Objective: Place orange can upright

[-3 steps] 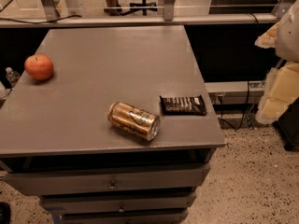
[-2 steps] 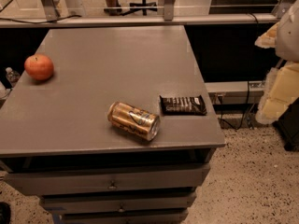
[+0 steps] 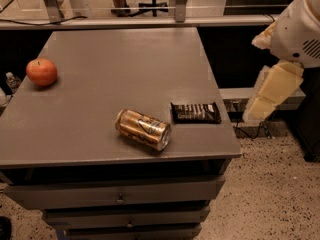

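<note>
The orange can [image 3: 143,129] lies on its side near the front edge of the grey table [image 3: 120,59], its silver end facing the front right. It is golden-orange with a dark-and-white logo. My gripper [image 3: 270,94] hangs off the table's right side, below the white arm housing [image 3: 300,31], about a can's length to the right of the table edge and well away from the can. It holds nothing that I can see.
A dark candy bar wrapper [image 3: 196,112] lies just right of the can. A round orange-red apple [image 3: 41,72] sits at the table's left edge. Drawers [image 3: 120,199] are below the tabletop. Speckled floor [image 3: 270,194] lies to the right.
</note>
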{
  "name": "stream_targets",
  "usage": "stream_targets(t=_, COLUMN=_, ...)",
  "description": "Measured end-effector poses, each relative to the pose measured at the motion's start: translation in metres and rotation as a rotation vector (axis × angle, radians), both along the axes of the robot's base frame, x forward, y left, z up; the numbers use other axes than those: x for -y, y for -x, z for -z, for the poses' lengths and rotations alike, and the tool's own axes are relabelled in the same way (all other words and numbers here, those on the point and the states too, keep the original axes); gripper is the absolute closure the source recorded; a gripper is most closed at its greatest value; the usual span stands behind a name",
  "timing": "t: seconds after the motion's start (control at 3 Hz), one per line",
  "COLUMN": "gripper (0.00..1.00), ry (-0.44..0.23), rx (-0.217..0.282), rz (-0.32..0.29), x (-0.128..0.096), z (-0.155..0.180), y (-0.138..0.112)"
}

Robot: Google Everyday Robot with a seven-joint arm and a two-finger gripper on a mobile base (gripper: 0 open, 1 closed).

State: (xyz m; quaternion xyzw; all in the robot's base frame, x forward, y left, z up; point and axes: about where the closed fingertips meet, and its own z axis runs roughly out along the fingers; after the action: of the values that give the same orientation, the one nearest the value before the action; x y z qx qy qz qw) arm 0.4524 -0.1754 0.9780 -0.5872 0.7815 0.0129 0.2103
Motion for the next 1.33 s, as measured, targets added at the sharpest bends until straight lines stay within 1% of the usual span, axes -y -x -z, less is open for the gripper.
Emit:
stream_targets(t=0.33, gripper=0.00, ry=-0.064, rx=-0.002, rz=0.014, x=-0.046, z=0.004, y=-0.015)
stream_targets(t=0.67, gripper=0.00, ry=-0.084, rx=-0.030, rz=0.031, x=-0.094, z=0.017, y=-0.023)
stream_targets(t=1.0, gripper=0.00, ry=-0.079, rx=-0.071, rz=0.054, x=-0.130, z=0.040, y=-0.030)
stream_targets(t=1.33, gripper=0.00, ry=-0.073, rx=-0.110, rz=0.076, x=-0.155, z=0.058, y=-0.035)
